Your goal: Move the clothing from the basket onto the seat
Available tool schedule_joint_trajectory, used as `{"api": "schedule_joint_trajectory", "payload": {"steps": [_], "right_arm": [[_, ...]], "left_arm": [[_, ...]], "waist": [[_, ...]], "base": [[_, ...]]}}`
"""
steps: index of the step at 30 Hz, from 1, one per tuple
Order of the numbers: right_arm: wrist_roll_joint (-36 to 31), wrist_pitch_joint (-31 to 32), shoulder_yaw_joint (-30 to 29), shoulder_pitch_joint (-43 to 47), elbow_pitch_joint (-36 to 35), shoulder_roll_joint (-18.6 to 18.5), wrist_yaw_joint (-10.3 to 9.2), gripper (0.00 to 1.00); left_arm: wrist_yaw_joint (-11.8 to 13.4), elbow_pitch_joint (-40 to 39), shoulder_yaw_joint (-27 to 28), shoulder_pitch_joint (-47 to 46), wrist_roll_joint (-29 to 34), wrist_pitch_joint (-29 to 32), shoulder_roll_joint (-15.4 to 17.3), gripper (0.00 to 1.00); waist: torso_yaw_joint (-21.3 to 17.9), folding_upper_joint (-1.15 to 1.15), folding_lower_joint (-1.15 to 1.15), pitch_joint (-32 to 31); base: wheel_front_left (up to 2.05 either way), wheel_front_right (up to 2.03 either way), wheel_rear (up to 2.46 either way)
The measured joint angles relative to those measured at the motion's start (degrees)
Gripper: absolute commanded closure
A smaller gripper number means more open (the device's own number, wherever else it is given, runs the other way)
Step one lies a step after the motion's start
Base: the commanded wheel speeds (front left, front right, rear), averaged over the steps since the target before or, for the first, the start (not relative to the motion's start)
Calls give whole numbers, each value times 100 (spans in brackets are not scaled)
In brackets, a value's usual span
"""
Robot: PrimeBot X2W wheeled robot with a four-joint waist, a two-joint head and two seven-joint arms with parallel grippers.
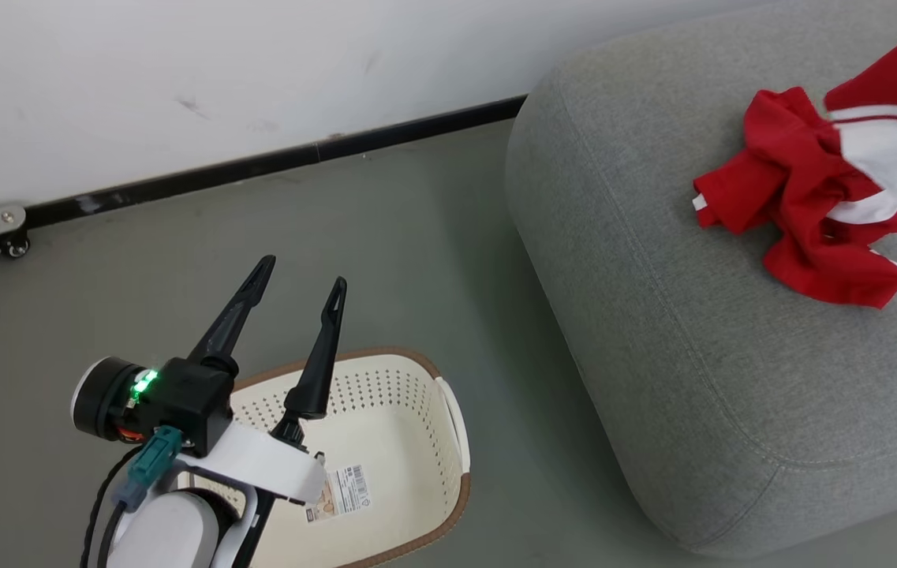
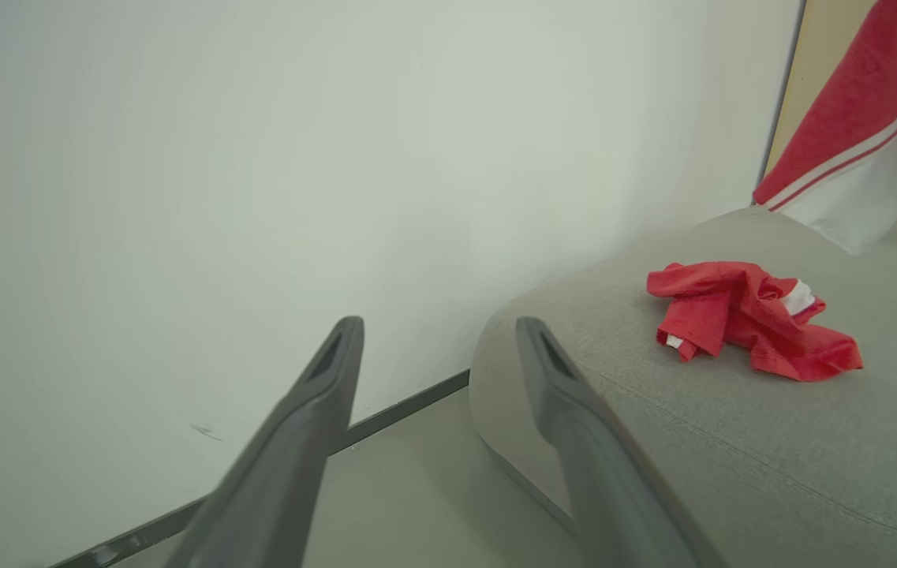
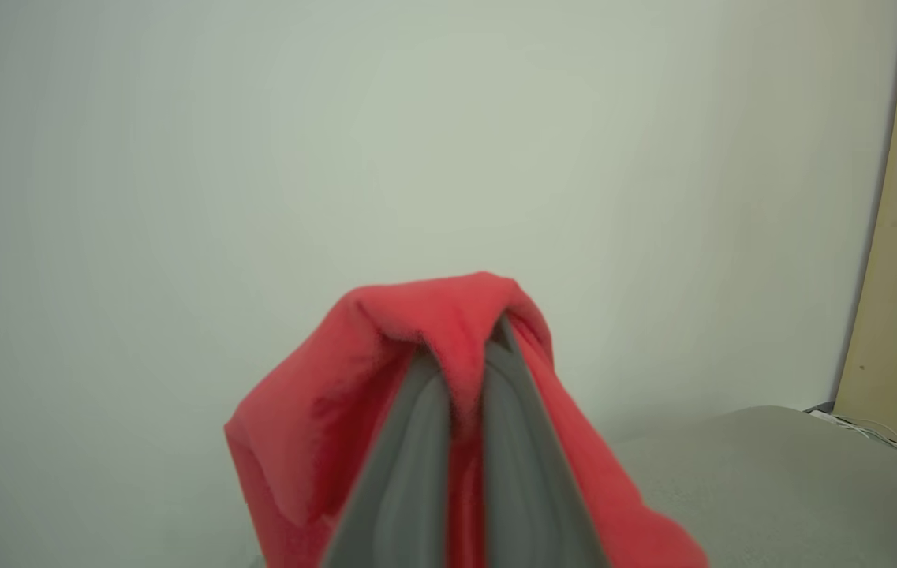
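- My right hand is clenched on a bright red soft fabric garment, which hangs above the large grey upholstered seat.
- A second crumpled red garment lies on the seat's top, just beside the hanging one.
- My left hand is spread wide, grasping nothing, over the cream perforated oval plastic basket on the grey floor.

The head camera looks down from high up at the floor, the basket and the grey seat. The left wrist camera looks out along its two fingers at the wall and the same seat, so both see the red clothing lying there. The right wrist camera sits very close to more red clothing, facing the wall.
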Motion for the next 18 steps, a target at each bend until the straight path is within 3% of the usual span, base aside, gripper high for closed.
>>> {"api": "schedule_joint_trajectory", "payload": {"steps": [18], "right_arm": [[-683,-44,-299,-1060,1179,-129,1,100]], "left_arm": [[-8,-510,-1,-211,190,503,356,0]], "waist": [[205,0,0,718]], "base": [[0,0,0]]}}
